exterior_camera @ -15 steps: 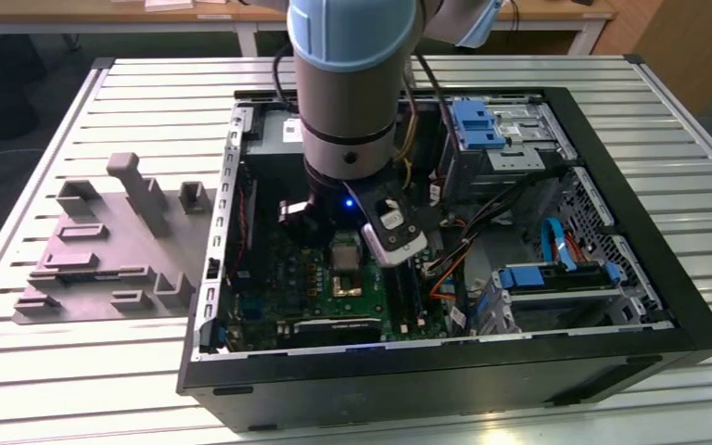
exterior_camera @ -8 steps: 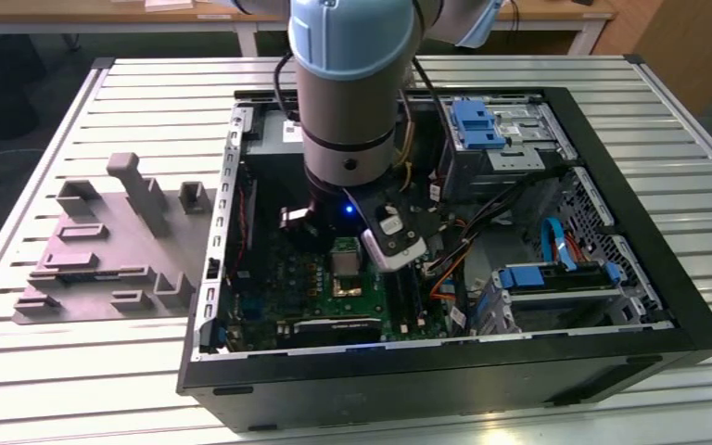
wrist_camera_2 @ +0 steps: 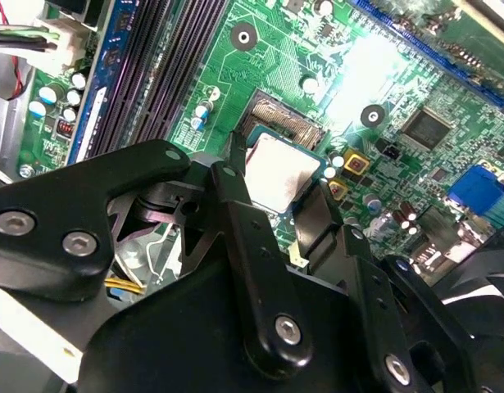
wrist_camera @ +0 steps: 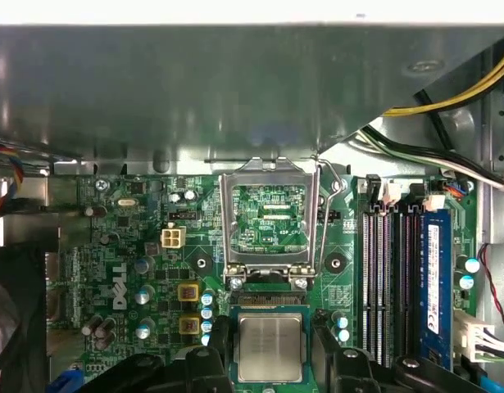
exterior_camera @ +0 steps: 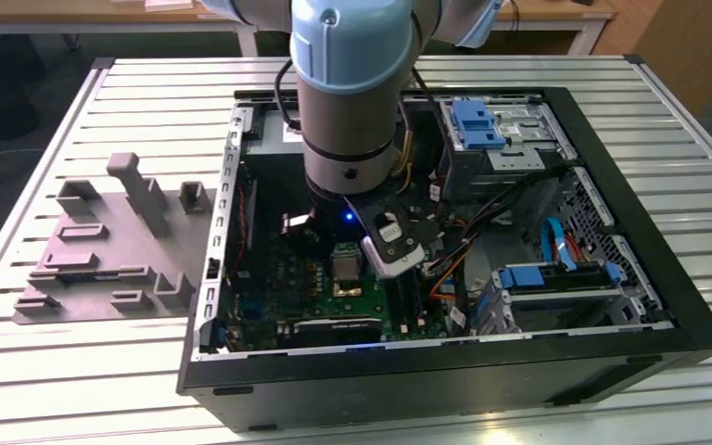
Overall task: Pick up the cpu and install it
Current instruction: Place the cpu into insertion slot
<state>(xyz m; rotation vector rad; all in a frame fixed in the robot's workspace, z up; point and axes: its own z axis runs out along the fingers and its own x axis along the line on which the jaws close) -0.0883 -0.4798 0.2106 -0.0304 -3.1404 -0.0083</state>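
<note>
Black metal: one open computer case [exterior_camera: 455, 366] in the exterior view, one arm [exterior_camera: 349, 93] reaching inside. In the second wrist view, one cpu [wrist_camera_2: 278, 170], square and silvery-topped, is clamped between two fingers [wrist_camera_2: 235, 188] of the gripper [wrist_camera_2: 276, 180] at the open socket [wrist_camera_2: 286, 121]. First wrist view: one hinged frame [wrist_camera: 264, 225] stands raised beside it.

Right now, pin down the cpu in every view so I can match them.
Exterior view: cpu inside the case, over the green motherboard.
Second wrist view: cpu held in the tool, just off the socket.
First wrist view: cpu beside the socket's raised frame.
Shared landmark: the socket.
</note>
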